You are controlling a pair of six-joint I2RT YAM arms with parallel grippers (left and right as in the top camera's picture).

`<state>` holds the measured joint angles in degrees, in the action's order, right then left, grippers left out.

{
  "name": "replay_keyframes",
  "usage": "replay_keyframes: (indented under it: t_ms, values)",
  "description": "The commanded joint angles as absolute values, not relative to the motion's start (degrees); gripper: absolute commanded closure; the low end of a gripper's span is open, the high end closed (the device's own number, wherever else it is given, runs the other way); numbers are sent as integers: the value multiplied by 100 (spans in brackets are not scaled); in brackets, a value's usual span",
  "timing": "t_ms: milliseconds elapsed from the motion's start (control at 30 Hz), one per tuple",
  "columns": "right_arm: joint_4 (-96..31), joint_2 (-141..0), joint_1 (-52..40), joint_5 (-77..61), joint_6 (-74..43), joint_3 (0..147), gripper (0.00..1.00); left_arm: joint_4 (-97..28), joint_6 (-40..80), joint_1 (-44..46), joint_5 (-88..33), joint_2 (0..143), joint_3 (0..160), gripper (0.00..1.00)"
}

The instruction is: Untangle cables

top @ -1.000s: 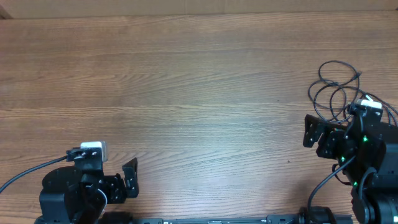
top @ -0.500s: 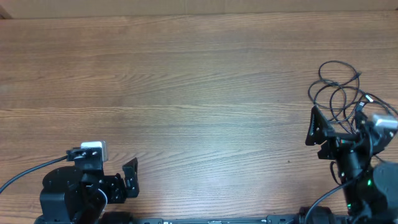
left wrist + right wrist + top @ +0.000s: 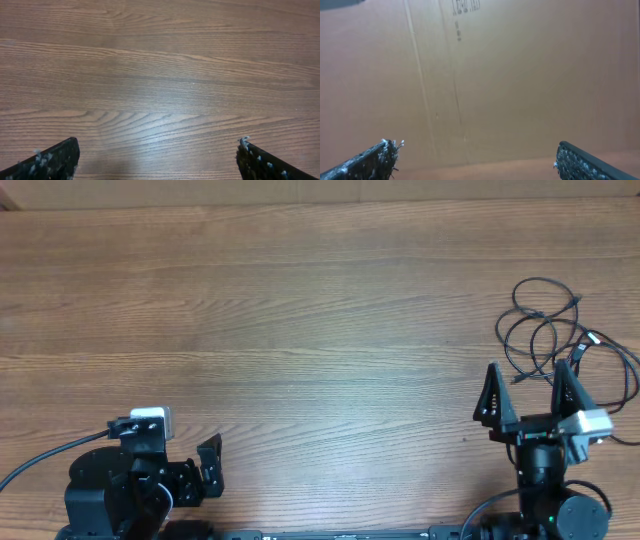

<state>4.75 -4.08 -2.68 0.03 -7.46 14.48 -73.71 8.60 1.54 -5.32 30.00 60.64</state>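
Note:
The cables are thin black cords looped in a tangle at the table's right edge in the overhead view. My right gripper is open and empty, raised with its fingers pointing toward the far side, just in front of the tangle's near loops. Its wrist view shows its open jaws and only a brown cardboard wall, no cables. My left gripper is open and empty, raised at the near left, far from the cables. Its wrist view shows open jaws over bare wood.
The wooden table spreads across the overhead view. A brown cardboard wall stands beyond the table's far edge. A thin black cable runs from the left gripper's wrist camera.
My right arm has swung up and turned: its gripper, side-on a second ago, now points away with both fingers spread. The left arm and the cables have not moved.

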Motion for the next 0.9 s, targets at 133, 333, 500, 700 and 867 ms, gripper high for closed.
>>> replay_keyframes:
  t_ms: [133,333,500,700,867]
  values:
    - [1245,-16,-298,-3,-703,563,0,-7360,880,191,-552,2987,6051,1]
    - [1273,-16,-292,-1,-703,34,0,-7360,880,191,-554,2987,6051,0]
    - [270,-16,-287,16,-705,47,0,-7358,880,191,-554,2987,6051,0]
    - [-489,-16,-287,-23,-709,47,0,-7360,880,191,-552,2987,6051,1]
    - [-484,-16,-287,-27,-731,47,0,-7360,880,191,-554,2987,6051,0]
